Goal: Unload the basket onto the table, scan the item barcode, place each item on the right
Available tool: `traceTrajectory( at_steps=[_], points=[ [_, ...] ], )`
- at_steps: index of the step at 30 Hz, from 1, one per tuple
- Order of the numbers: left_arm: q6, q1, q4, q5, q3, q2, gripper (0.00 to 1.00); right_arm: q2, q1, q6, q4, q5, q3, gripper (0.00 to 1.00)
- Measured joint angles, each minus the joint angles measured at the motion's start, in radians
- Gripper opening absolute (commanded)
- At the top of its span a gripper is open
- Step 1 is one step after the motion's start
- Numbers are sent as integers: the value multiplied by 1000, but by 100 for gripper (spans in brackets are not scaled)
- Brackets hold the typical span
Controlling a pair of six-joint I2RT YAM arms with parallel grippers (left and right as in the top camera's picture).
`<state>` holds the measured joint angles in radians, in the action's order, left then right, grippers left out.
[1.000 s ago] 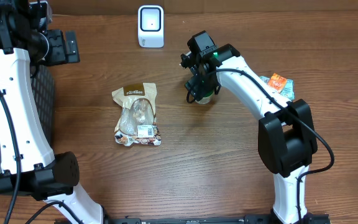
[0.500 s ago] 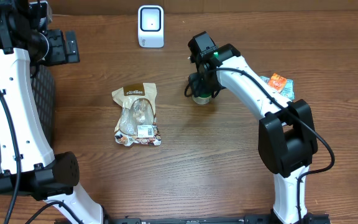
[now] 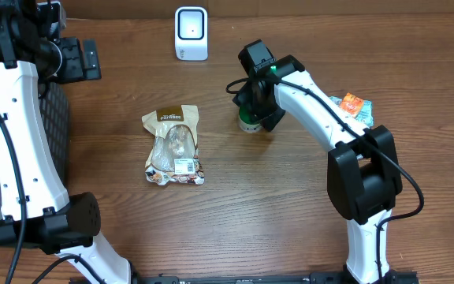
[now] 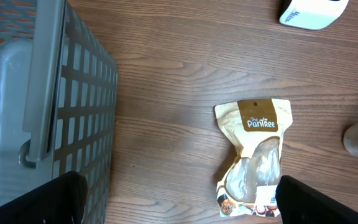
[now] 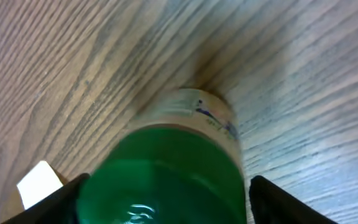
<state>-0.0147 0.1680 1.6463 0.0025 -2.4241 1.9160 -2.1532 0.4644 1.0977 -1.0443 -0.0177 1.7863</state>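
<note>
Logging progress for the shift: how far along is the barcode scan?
Done: nothing looks scanned yet. In hand: right pincer straddles the green-lidded jar standing on the table, grip unclear. Left: lift it and show its barcode to the white scanner.

We count one white barcode scanner (image 3: 191, 33), one PanTree snack pouch (image 3: 173, 146), one green-capped bottle (image 5: 166, 174), one orange packet (image 3: 352, 103) and one grey mesh basket (image 4: 73, 124).

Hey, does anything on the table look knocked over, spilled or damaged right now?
Nothing looks spilled or toppled. The one thing that stands out is the snack pouch: it lies flat and looks crumpled, pinched in around its middle. The green-lidded jar appears to stand upright.
</note>
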Motion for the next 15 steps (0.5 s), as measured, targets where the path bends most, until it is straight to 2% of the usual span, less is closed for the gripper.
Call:
traceTrajectory(
  at_steps=[7,15],
  points=[
    [0,0,0,0,0,0,100,0,0,-31,-4,43,0,100],
    [0,0,0,0,0,0,100,0,0,-269,-77,138,61,100]
  ],
)
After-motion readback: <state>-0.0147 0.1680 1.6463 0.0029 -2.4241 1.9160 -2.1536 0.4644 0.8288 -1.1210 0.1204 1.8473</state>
